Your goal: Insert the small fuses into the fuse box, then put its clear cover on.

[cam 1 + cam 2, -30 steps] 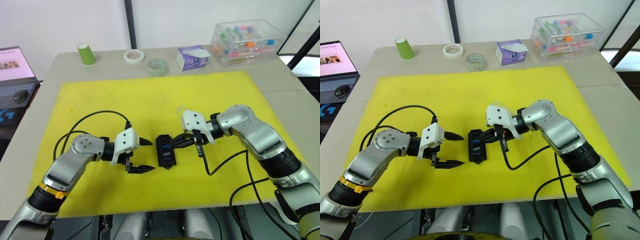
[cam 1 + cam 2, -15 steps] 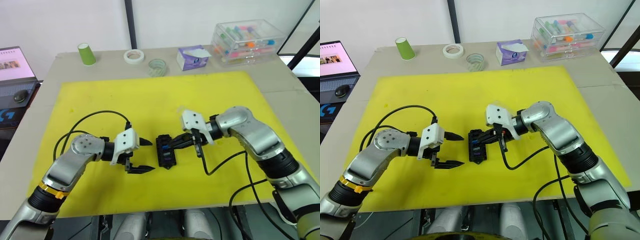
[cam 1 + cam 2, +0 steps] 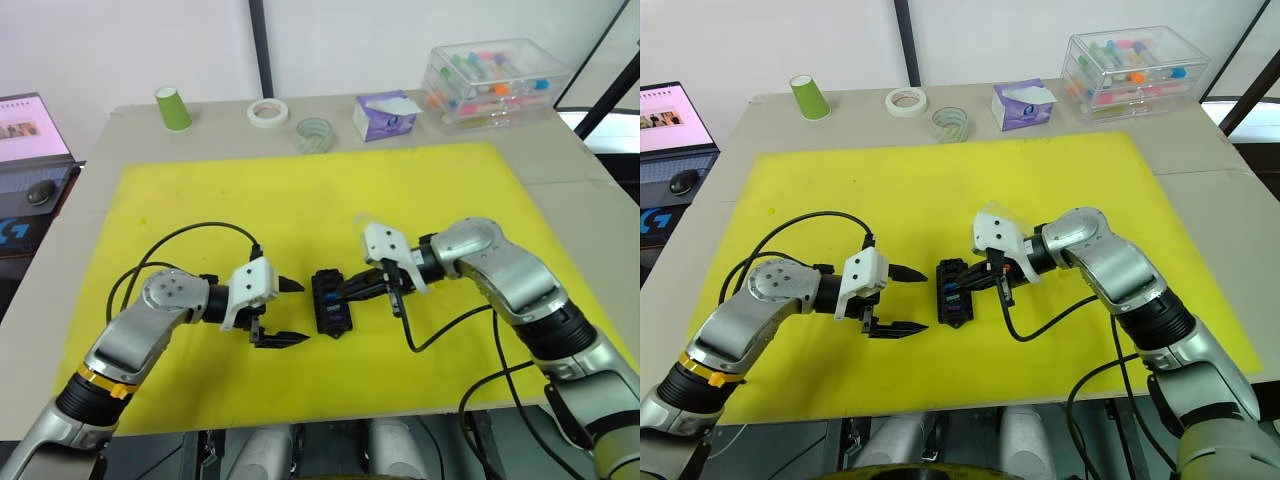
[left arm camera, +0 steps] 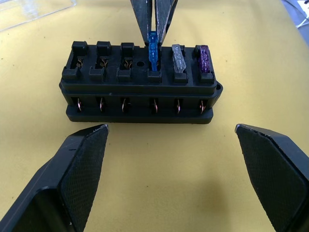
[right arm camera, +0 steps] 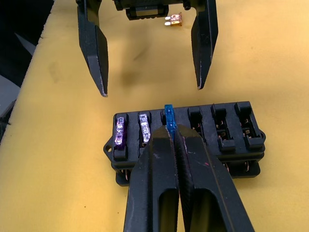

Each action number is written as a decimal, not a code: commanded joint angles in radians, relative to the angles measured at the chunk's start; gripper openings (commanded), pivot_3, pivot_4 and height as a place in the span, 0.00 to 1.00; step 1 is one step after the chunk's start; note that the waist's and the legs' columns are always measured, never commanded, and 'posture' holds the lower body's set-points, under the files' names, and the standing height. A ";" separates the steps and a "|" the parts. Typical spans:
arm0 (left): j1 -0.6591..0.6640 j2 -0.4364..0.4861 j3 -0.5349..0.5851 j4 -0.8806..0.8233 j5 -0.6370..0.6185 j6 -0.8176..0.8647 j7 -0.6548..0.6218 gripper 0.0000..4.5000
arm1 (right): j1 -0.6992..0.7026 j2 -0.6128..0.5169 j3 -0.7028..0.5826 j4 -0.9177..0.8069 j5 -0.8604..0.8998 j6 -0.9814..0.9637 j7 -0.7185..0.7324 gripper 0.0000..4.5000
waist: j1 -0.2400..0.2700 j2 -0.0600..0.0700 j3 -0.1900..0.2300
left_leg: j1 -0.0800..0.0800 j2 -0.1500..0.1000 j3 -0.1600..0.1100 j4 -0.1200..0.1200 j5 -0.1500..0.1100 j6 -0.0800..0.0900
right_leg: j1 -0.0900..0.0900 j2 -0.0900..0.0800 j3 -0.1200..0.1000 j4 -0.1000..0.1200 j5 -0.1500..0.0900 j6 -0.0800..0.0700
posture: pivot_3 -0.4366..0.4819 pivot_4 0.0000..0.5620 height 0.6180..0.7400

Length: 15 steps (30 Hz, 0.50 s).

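Blue fuse (image 4: 152, 50) pinched by right gripper (image 5: 170, 133) in fuse box (image 4: 140, 87) | left gripper (image 3: 285, 311) spread wide

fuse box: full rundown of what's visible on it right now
The fuse box is a small black plastic block lying flat on the yellow mat, between both grippers. It has one row of six slots with copper contacts showing along its side. At one end sit a purple fuse and a clear fuse; the right gripper pinches a blue fuse standing in the next slot. Three slots are empty. No cover is on it.
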 commanded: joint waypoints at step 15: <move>0.004 0.000 0.013 -0.020 0.000 -0.026 -0.003 0.98 | 0.041 0.006 -0.014 -0.071 0.000 0.011 -0.024 0.00 | 0.000 0.000 0.000 | 0.000 0.000 0.000 0.000 0.000 0.000 | 0.000 0.000 0.000 0.000 0.000 0.000 | 0.48 0.27 1.00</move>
